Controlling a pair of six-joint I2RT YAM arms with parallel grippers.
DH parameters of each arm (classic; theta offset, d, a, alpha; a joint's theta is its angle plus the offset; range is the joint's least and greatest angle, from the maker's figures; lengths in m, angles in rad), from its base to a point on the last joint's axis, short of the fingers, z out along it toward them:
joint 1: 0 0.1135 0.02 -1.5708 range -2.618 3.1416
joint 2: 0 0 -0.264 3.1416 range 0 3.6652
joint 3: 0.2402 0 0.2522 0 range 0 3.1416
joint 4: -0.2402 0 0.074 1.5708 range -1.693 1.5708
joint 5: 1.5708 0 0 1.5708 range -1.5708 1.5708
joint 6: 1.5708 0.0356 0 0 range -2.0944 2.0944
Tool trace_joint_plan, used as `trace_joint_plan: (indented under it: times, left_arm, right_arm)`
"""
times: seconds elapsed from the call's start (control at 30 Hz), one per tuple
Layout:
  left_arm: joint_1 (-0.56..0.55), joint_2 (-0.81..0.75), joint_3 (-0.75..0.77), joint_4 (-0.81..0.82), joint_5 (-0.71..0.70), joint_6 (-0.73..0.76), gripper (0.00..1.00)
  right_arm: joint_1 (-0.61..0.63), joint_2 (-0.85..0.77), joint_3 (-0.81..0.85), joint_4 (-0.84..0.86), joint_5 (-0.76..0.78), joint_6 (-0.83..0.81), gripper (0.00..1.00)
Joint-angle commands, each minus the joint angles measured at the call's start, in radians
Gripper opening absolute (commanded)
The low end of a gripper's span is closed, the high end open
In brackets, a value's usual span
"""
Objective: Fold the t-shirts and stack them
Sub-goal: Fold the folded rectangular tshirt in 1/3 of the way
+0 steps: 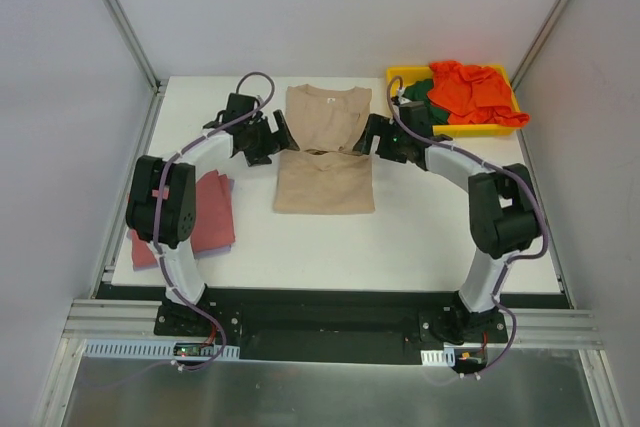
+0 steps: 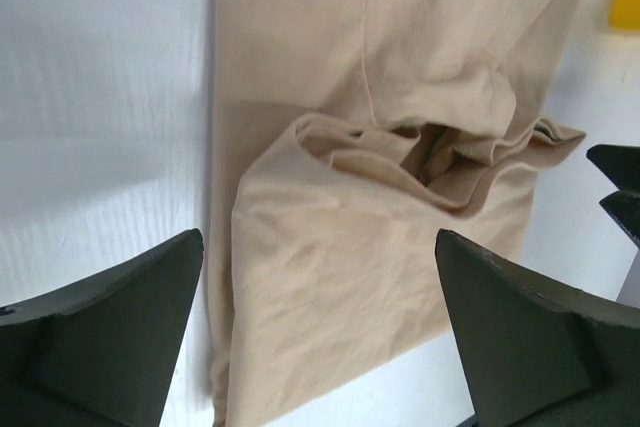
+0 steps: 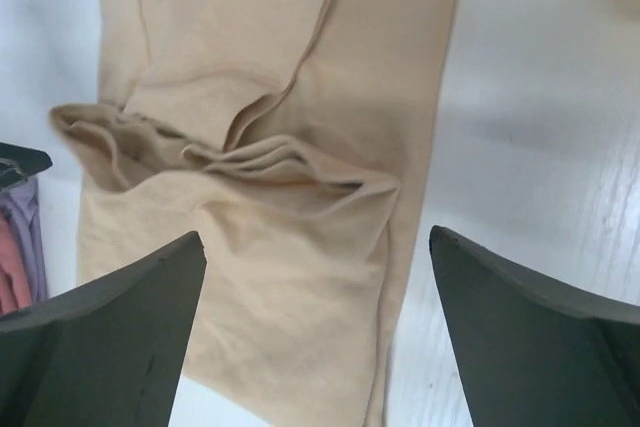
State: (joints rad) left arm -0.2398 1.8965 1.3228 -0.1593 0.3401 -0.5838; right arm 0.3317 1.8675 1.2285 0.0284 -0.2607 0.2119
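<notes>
Tan t-shirt (image 1: 323, 162) lies folded over, its rumpled crease just ahead of both jaw pairs. Your left gripper (image 1: 283, 134) and right gripper (image 1: 367, 137) flank it, jaws apart and empty, likely to keep the fold even.

The setting is a robotics laboratory test cell. A white table (image 1: 400, 247) stands enclosed on the left, right and far sides by plain white panels (image 1: 60, 97) held in bare aluminium struts (image 1: 118, 17). At the near edge, a left arm (image 1: 165, 207) and a right arm (image 1: 500, 212) are bolted to a black base plate (image 1: 330, 327) on an aluminium rail (image 1: 110, 319). Exposed purple cabling (image 1: 255, 77) runs along both arms, and sheet metal (image 1: 330, 392) lies nearest.
</notes>
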Motion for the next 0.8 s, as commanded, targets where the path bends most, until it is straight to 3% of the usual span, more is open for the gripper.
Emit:
trace_joint_plan:
  times: [0.0,0.1,0.2,0.37,0.57,0.77]
  left_arm:
    - [0.010,-0.212,-0.109,0.006,-0.001,0.009,0.99]
    - [0.008,-0.335,-0.258,0.013,-0.021,-0.014,0.99]
    - [0.004,-0.451,-0.411,0.017,-0.009,-0.039,0.99]
    - [-0.013,-0.579,-0.603,0.020,-0.009,-0.077,0.99]
    - [-0.018,-0.633,-0.663,0.017,-0.049,-0.091,0.99]
    - [-0.018,-0.600,-0.654,0.015,-0.052,-0.085,0.99]
  right_arm:
    - [0.044,-0.191,-0.065,-0.015,0.012,-0.080,0.96]
    - [0.099,-0.287,-0.135,-0.099,0.054,-0.120,0.96]
    - [0.148,-0.369,-0.239,-0.047,0.031,-0.114,0.96]
    - [0.266,-0.251,-0.173,0.045,-0.149,-0.028,0.96]
    - [0.302,0.034,0.082,0.059,-0.186,0.017,0.96]
    - [0.254,0.267,0.448,-0.080,-0.064,-0.034,0.96]
